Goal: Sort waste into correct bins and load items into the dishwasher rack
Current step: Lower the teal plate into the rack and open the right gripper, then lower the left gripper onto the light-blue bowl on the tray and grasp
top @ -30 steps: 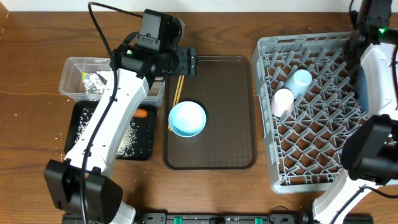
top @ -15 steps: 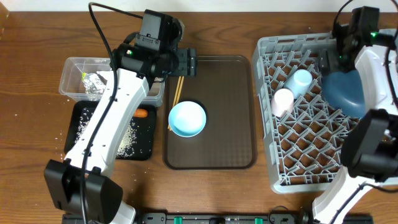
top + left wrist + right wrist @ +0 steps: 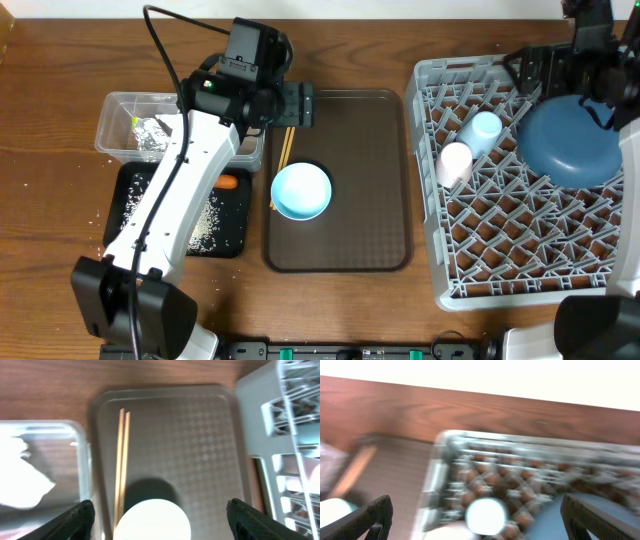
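Observation:
My left gripper (image 3: 296, 104) hangs open over the back left of the brown tray, above the wooden chopsticks (image 3: 285, 142). In the left wrist view its gripper (image 3: 161, 521) frames the light blue bowl (image 3: 152, 521), with the chopsticks (image 3: 121, 460) just left of it. The bowl (image 3: 301, 191) sits upright on the tray. In the grey dishwasher rack (image 3: 440, 250) lie the dark-blue plate (image 3: 572, 142), the light blue cup (image 3: 483, 130) and the pink cup (image 3: 455, 163). My right gripper (image 3: 528, 70) is open and empty above the rack's back edge, apart from the plate. The right wrist view is blurred.
At the left, the clear tub (image 3: 120, 105) holds a foil wrapper (image 3: 155, 135). The black tray (image 3: 135, 235) in front of it holds rice (image 3: 205, 225) and a carrot piece (image 3: 229, 182). The brown serving tray (image 3: 370, 180) lies between the bins and the rack.
My right gripper opened wide and let go of the dark-blue plate, which now lies in the rack's back right. The right gripper drew back toward the rack's back edge. The left arm barely moved.

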Robot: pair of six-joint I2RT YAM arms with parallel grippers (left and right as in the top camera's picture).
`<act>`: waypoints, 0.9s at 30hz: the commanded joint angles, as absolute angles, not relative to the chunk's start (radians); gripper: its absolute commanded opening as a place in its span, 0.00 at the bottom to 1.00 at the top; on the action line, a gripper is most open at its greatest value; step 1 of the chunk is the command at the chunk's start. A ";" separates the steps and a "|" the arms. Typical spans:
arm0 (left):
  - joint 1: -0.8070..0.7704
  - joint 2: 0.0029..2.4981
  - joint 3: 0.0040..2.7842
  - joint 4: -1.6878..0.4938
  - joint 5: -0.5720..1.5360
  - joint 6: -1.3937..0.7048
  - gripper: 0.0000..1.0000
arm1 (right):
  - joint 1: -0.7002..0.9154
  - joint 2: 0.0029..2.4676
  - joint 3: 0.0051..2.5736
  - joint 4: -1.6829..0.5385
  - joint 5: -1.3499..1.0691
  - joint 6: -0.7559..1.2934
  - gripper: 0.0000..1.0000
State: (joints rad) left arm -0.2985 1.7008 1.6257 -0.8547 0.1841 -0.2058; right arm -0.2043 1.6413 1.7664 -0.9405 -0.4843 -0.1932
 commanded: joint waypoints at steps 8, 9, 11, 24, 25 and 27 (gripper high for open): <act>-0.211 1.713 1.629 -0.907 0.105 -0.204 0.88 | -0.049 1.688 1.769 -1.109 -0.753 -0.289 0.99; -0.207 1.713 1.629 -0.913 0.105 -0.206 0.88 | -0.031 1.692 1.768 -1.111 -0.729 -0.289 0.99; -0.206 1.713 1.629 -0.934 0.128 -0.207 0.87 | 0.019 1.705 1.768 -1.112 -0.665 -0.289 0.98; -0.233 1.713 1.531 -1.116 0.119 -0.312 0.87 | 0.211 1.795 1.765 -1.164 -0.419 -0.250 0.99; -0.236 1.713 1.510 -1.113 0.119 -0.322 0.87 | 0.211 1.796 1.765 -1.163 -0.418 -0.238 0.99; -0.246 1.713 1.459 -1.101 0.119 -0.327 0.87 | 0.210 1.796 1.765 -1.164 -0.419 -0.232 0.99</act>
